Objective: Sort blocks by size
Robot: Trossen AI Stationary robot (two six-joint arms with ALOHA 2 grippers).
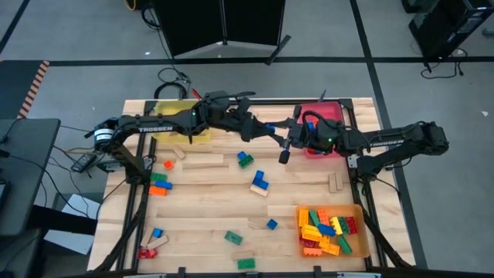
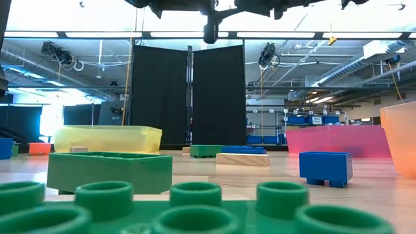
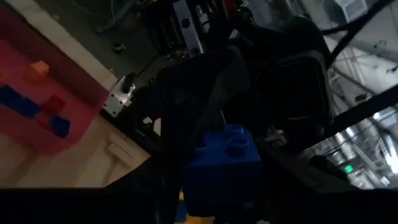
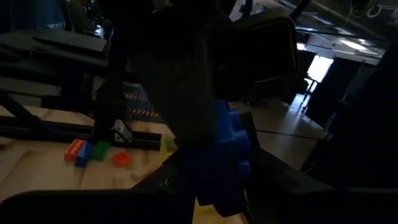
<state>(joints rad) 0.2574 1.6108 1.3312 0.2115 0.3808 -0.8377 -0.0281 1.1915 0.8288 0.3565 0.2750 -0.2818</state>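
Blue plastic, with round studs on top, is what both wrist views show: one small studded blue brick (image 3: 222,163) sits between the two tools, up in the air over the back middle of the pale wooden worktop (image 1: 208,216). The left tool (image 1: 272,133) and the right tool (image 1: 289,141) are met tip to tip there, so the brick looks like it is being passed from one arm to the other. The right tool is shut tight on the brick. The left tool is partly spread, and it seems to be letting go, though this is hard to tell in the dark wrist views.

The coming move turns on one thing: the see-through red tray (image 1: 333,116) lies just behind the right tool, on the right arm's own side, so the right arm is the nearer one to it. The brick's long way cannot be made out.

Other blocks are spread on the worktop: a blue L-shaped brick (image 1: 259,181), a green brick (image 1: 233,238), and plain tan wooden blocks (image 1: 204,161) with smooth flat faces. An orange tray (image 1: 361,232) at the front right is filled with bright bricks. A yellow tray (image 1: 176,116) is at the back left.
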